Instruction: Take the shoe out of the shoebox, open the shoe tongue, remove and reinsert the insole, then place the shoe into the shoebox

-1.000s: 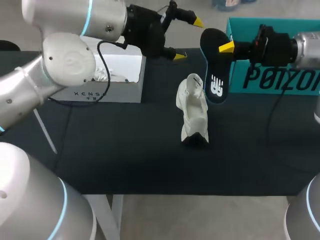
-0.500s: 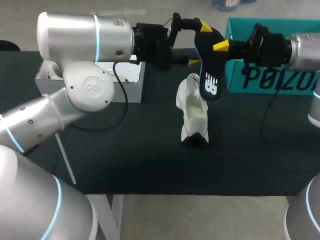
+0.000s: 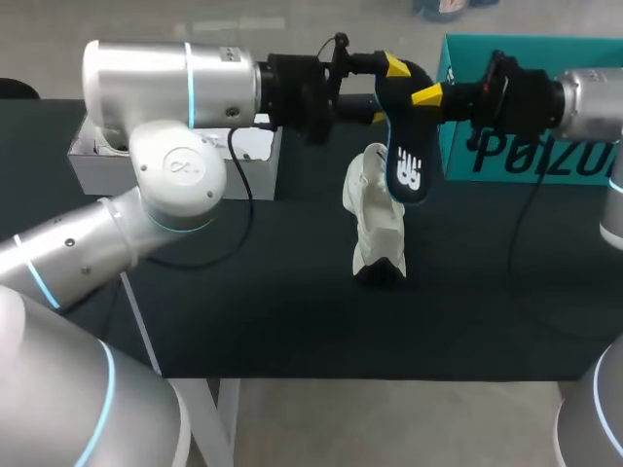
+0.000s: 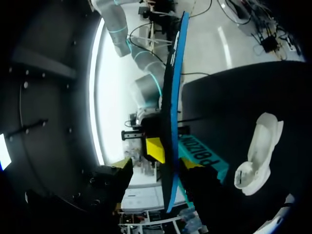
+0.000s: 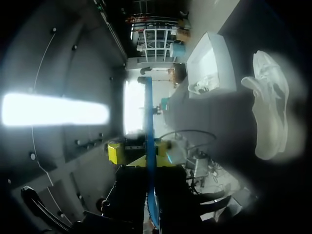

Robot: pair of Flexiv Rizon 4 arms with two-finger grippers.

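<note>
Matte black tabletop; right tool pinches the flat dark insole, left tool straddles it unclenched.

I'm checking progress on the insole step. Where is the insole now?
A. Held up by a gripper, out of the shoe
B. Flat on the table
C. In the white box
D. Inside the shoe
A: the right gripper holds the insole off the table, and the shoe stands on the table beneath it.
</note>
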